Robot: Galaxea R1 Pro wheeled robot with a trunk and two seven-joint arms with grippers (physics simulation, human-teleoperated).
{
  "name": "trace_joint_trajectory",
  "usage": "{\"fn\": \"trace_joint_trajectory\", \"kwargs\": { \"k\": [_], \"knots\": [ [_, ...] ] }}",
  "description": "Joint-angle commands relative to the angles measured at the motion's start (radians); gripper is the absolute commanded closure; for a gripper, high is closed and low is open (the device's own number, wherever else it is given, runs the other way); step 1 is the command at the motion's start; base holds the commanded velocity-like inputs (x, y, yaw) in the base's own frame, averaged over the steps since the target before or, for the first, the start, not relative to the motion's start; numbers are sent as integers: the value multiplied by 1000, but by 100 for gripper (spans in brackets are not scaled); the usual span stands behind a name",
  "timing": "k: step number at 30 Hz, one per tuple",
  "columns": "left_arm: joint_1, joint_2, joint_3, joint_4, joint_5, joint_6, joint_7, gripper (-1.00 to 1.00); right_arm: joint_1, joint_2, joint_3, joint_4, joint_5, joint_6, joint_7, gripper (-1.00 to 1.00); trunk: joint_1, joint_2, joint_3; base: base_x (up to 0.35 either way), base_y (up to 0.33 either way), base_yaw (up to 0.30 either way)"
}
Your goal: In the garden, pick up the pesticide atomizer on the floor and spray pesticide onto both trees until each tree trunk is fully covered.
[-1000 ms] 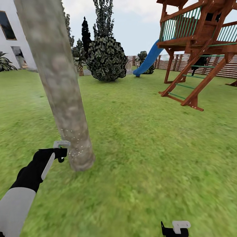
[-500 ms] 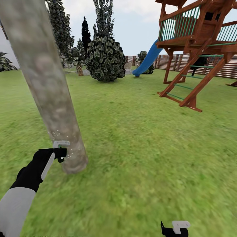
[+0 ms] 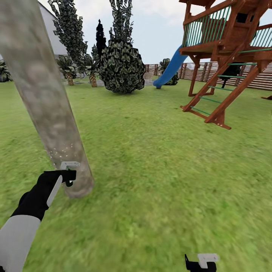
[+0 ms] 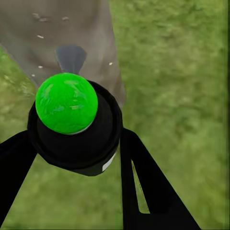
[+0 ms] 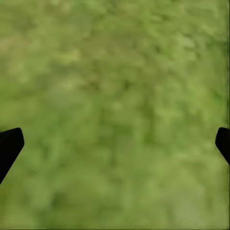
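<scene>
Spraying is under way, not finished: the left gripper clamps the one atomizer against the near trunk, whose base carries white specks, with one bushier tree beyond untreated and the right gripper spread empty.

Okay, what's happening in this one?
The robot is on a grass lawn beside a grey-tan tree trunk. Its left gripper is shut on the atomizer, a black sprayer with a green cap, aimed at the trunk's base. White specks of pesticide dot the lower trunk; higher up it looks bare. The right gripper hangs open over grass, holding nothing. A wooden playset with a blue slide stands off to the right.
</scene>
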Motion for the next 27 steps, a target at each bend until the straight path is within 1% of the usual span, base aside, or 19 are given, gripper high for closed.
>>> {"fn": "trace_joint_trajectory", "kwargs": {
  "k": [1,5,7,12,15,17,19,23,25,27],
  "knots": [
    [0,1,0,1,0,0,0,100,0,0,0,0,0,0,0,-100,0,0,0,0,-273,0],
    [0,4,4,1,-1,0,3,100,0,0,0,0,-1,0,0,-100,0,0,0,0,-273,11],
    [0,8,7,1,-2,1,3,100,0,1,0,0,-1,0,0,-100,0,0,0,0,-273,200],
    [5,14,31,2,-2,2,6,100,0,1,0,0,-1,0,0,-100,0,0,0,0,-273,267],
    [6,7,29,1,-2,1,10,100,0,2,0,0,-1,0,0,-100,0,0,0,31,-273,275],
    [6,-2,27,1,0,0,11,100,0,2,0,0,-1,0,0,-100,0,0,0,75,-273,275],
    [6,-5,27,1,-1,0,11,100,0,2,0,0,-1,0,0,-100,0,0,0,81,-273,208],
    [7,9,35,2,-2,1,11,100,0,2,0,0,-1,0,0,-100,0,0,0,88,-272,28],
    [7,10,34,2,-2,2,11,100,0,2,0,0,-1,0,0,-100,0,0,0,175,-236,2],
    [7,5,32,2,-2,2,11,100,0,2,0,0,-1,0,0,-100,0,0,0,232,-191,0]
  ]
}}
